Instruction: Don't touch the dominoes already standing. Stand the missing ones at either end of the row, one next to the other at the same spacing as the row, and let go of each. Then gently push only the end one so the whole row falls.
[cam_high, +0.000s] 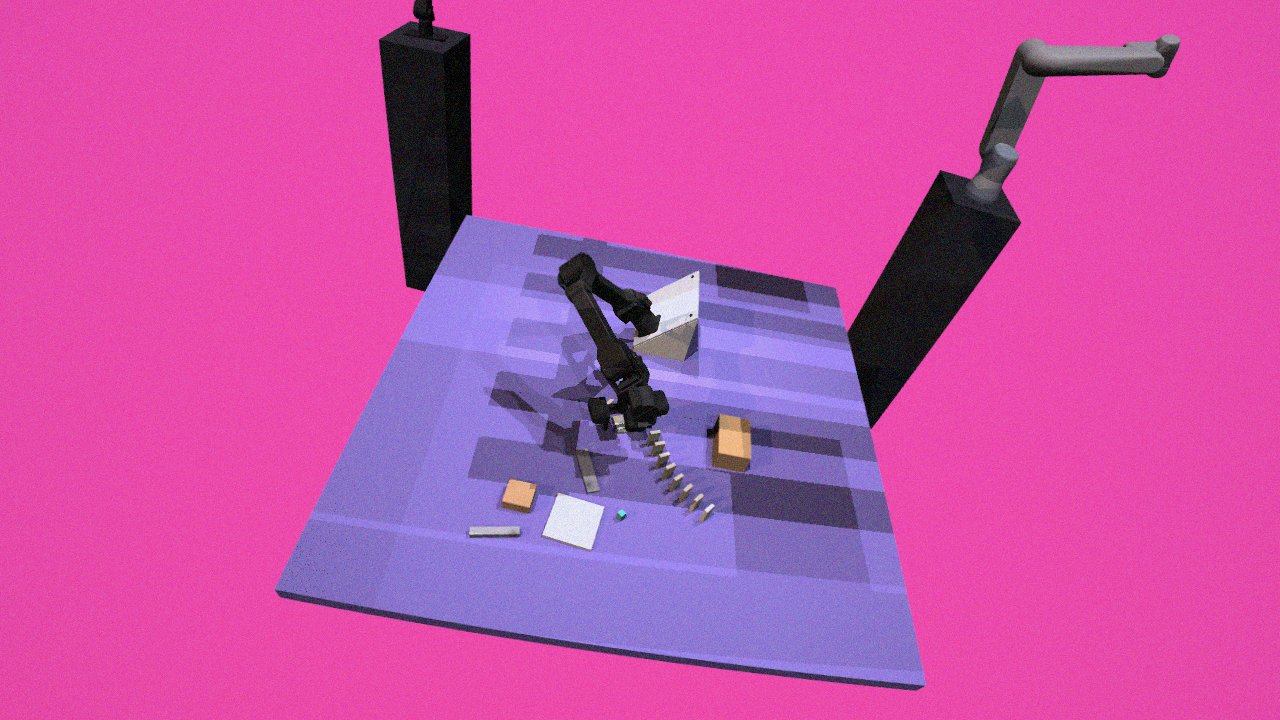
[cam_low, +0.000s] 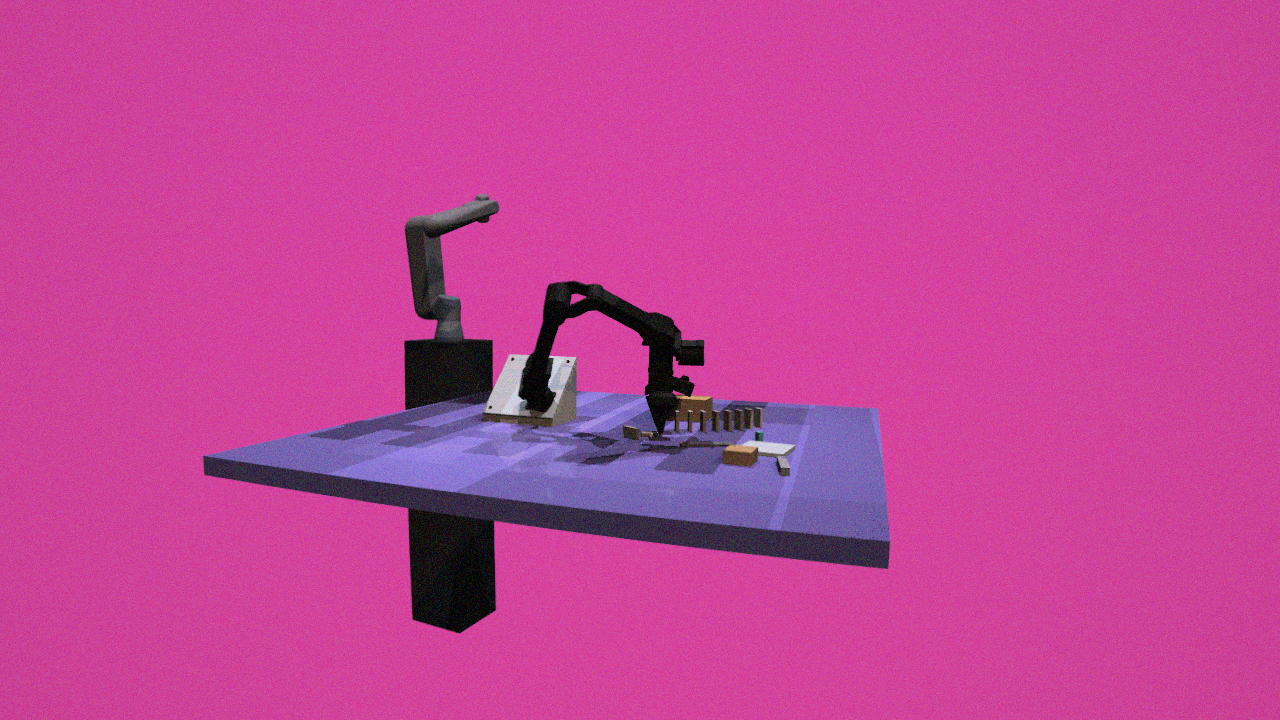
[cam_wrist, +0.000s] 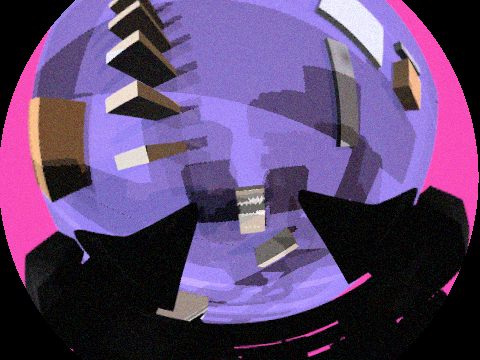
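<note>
A row of several tan dominoes (cam_high: 678, 479) (cam_low: 735, 417) (cam_wrist: 139, 58) stands in a diagonal line on the purple table (cam_high: 626, 608). My gripper (cam_high: 616, 428) (cam_low: 659, 426) (cam_wrist: 248, 202) is open and points down, low over the table just off the row's near end. In the wrist view a loose domino (cam_wrist: 251, 210) lies flat on the table between the open fingers, touching neither that I can see. A second loose domino (cam_wrist: 278, 247) lies just beyond it. In the top view the flat loose domino still shows between the fingers.
An orange box (cam_high: 732, 441) (cam_low: 693, 405) (cam_wrist: 58, 143) stands beside the row. A flat grey bar (cam_high: 587, 470) (cam_wrist: 343, 90), a small orange block (cam_high: 519, 494), a white square (cam_high: 572, 520), a teal cube (cam_high: 620, 514) and another grey bar (cam_high: 494, 531) lie to the left. Two dark pillars stand off the table.
</note>
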